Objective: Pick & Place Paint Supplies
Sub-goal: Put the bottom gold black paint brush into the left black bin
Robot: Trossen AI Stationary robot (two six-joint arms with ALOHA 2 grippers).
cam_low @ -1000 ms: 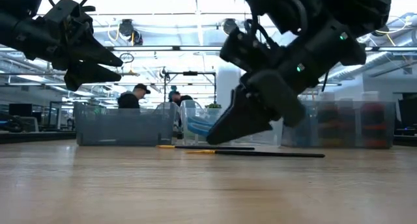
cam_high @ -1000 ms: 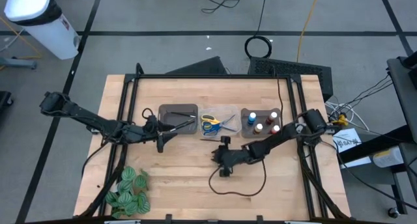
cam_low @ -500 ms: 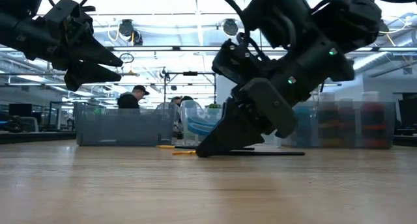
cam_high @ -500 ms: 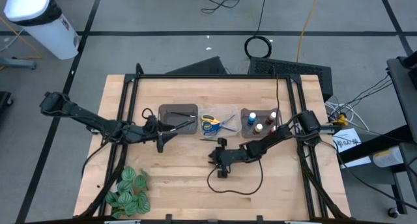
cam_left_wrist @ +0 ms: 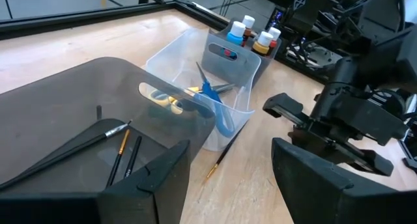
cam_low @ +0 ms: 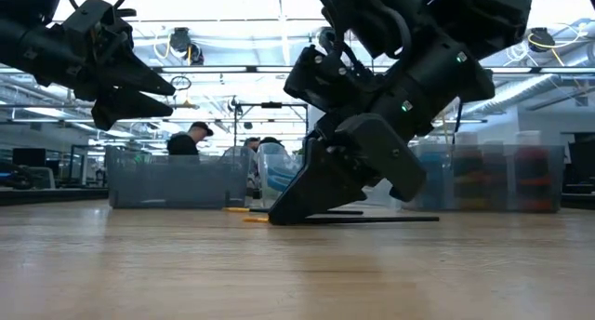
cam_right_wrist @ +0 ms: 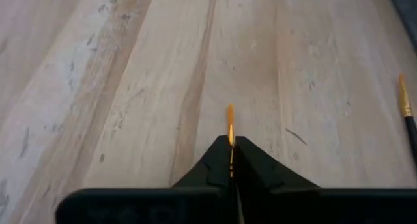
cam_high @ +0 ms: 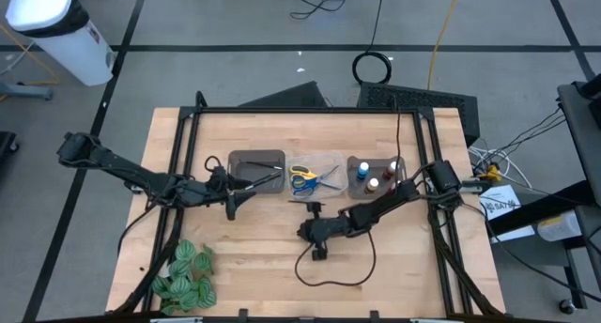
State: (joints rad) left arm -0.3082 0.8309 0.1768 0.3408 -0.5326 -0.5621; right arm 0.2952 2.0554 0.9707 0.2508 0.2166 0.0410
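Left to right across the table in the high view:

1. The leafy bunch (cam_high: 184, 276) lies at 7 o'clock of the table (cam_high: 263, 267), near the front-left corner.

2. The left gripper (cam_high: 232, 202) hangs above the table surface at 9 o'clock of table centre, just in front of the grey bin (cam_high: 256, 174). Its fingers (cam_left_wrist: 163, 175) stand released, with nothing between them.

3. The grey bin, at 11 o'clock of table centre, holds several thin dark paintbrushes (cam_left_wrist: 124, 152).

4. The clear bin (cam_high: 315, 176), at 12 o'clock and next to the grey bin, holds scissors (cam_high: 305, 179) with blue and yellow handles.

5. The right gripper (cam_high: 305, 232) sits low at table centre, its tips down at the wood. Its fingers (cam_right_wrist: 251, 165) are clenched on a paintbrush (cam_right_wrist: 230, 129); the orange tip projects forward from between the tips.

6. A second paintbrush (cam_left_wrist: 221, 155) lies flat on the table close to the clear bin's front wall, at 12 o'clock of the right gripper. Its orange end also shows at the edge of the right wrist view.

7. The bottle bin (cam_high: 355, 187), at 1 o'clock, holds paint bottles (cam_high: 377, 176) with white caps and blue, yellow-brown and red-brown paint, standing upright.
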